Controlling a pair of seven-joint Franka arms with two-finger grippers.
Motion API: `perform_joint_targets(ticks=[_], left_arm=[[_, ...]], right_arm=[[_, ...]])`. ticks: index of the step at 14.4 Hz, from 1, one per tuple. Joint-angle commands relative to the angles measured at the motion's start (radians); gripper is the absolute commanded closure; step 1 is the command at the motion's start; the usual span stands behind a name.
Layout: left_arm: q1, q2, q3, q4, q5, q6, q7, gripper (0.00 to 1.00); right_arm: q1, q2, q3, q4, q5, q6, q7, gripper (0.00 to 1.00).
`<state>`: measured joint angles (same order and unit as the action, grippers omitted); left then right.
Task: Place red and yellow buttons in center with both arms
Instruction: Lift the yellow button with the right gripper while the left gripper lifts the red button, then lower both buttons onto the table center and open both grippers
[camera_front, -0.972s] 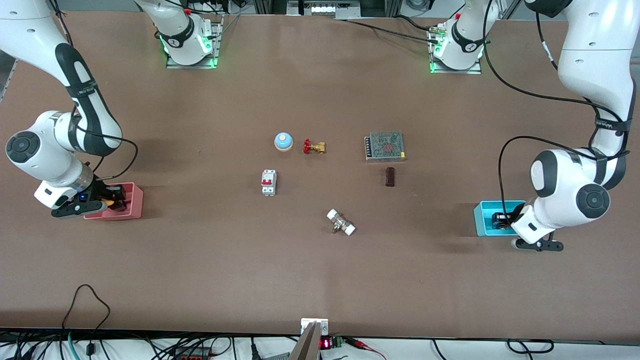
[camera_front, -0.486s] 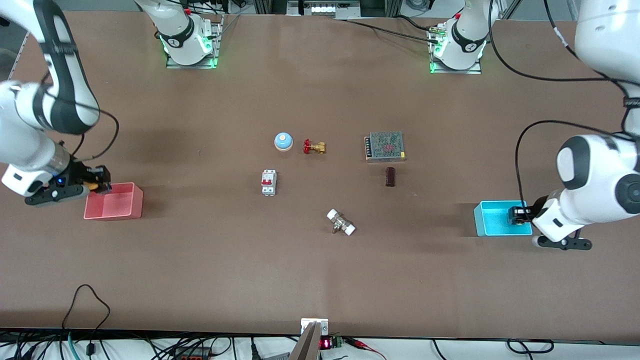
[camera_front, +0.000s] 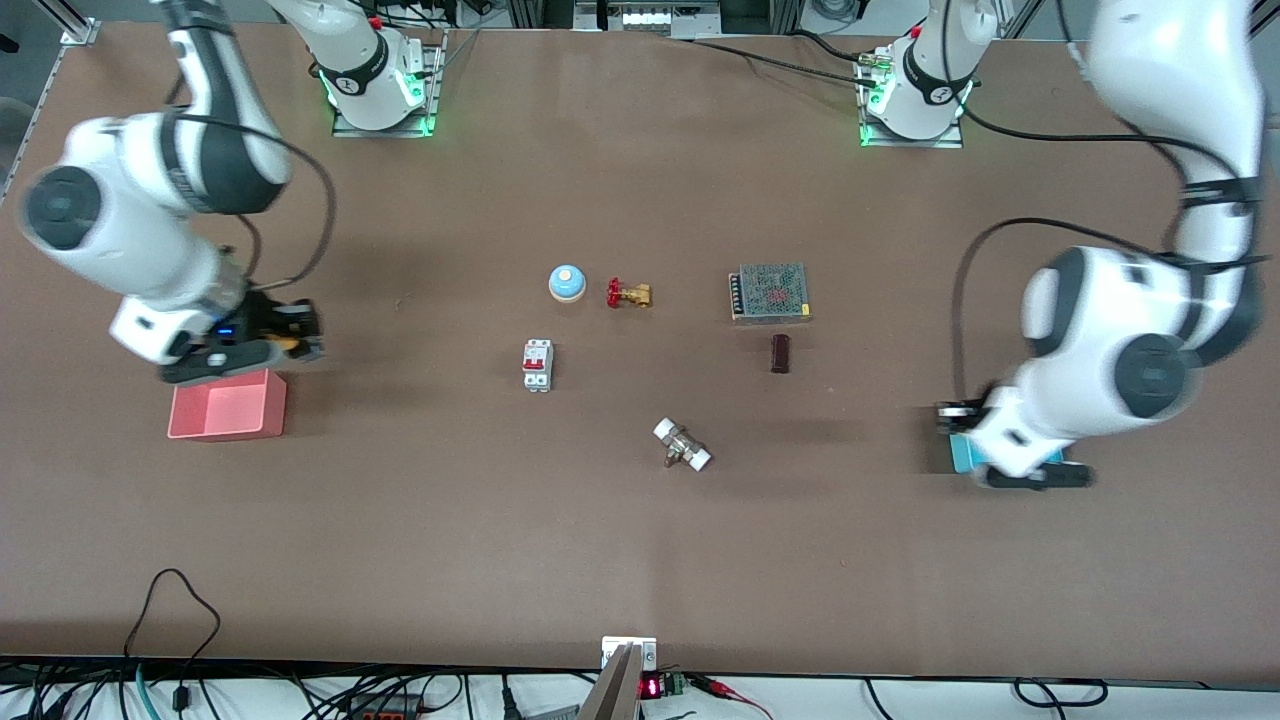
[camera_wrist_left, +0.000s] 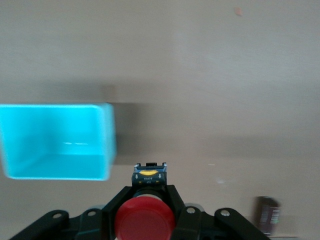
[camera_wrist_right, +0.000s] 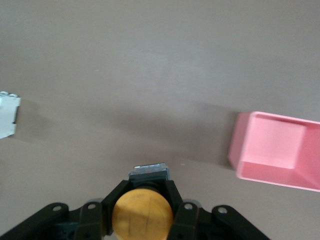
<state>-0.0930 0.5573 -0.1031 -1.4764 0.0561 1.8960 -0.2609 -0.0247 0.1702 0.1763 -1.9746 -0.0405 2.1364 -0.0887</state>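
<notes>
Front view, right arm: it comes from its base at the upper left of the frame and bends down over the table's edge there; the right gripper (camera_front: 290, 335) hangs in the middle left of the frame, over bare tabletop (camera_front: 620, 560) just above the pink bin (camera_front: 228, 405).
Front view, yellow button: only a small orange-yellow spot (camera_front: 291, 343) shows between the right gripper's fingers.
Front view, left arm: it comes from its base at the upper right and curls down the right edge of the frame; the left gripper (camera_front: 952, 412) sits at the lower right, over the rim of the blue bin (camera_front: 962, 453), which the arm mostly covers.
Front view, red button: hidden by the left arm.
Front view, middle of the frame: a blue bell (camera_front: 567, 283) beside a brass valve (camera_front: 629, 294), a white breaker (camera_front: 538, 365), a metal fitting with white ends (camera_front: 682, 445), a grey mesh box (camera_front: 769, 292) and a dark block (camera_front: 781, 353).
Left wrist view, grasp: at the bottom centre, the left gripper is clenched on the red button (camera_wrist_left: 144, 223), cap toward the camera.
Left wrist view, surroundings: the blue bin fills the left middle, open and lying below on the table.
Right wrist view, grasp: at the bottom centre, the right gripper is clamped on the yellow button.
Right wrist view, surroundings: the pink bin sits at the right edge, the white breaker at the left edge.
</notes>
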Motion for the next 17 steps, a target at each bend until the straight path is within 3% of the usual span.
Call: perform_joint_targets(ticks=[1, 3, 6, 12, 17], left_arm=[[-0.098, 0.052, 0.011, 0.024, 0.01, 0.02, -0.121, 0.71], [-0.146, 0.073, 0.011, 0.007, 0.007, 0.147, -0.173, 0.7], [-0.211, 0.125, 0.011, 0.008, 0.01, 0.225, -0.248, 0.7], [-0.301, 0.179, 0.011, 0.001, 0.013, 0.296, -0.336, 0.7], [-0.312, 0.213, 0.011, -0.024, 0.013, 0.362, -0.347, 0.68]], right_arm=[[0.046, 0.028, -0.008, -0.033, -0.015, 0.06, 0.076, 0.77], [0.072, 0.049, -0.008, -0.075, -0.019, 0.138, 0.09, 0.77], [0.08, 0.115, -0.008, -0.138, -0.022, 0.272, 0.09, 0.77], [0.101, 0.212, -0.009, -0.138, -0.05, 0.333, 0.09, 0.76], [0.101, 0.244, -0.009, -0.136, -0.05, 0.349, 0.09, 0.72]])
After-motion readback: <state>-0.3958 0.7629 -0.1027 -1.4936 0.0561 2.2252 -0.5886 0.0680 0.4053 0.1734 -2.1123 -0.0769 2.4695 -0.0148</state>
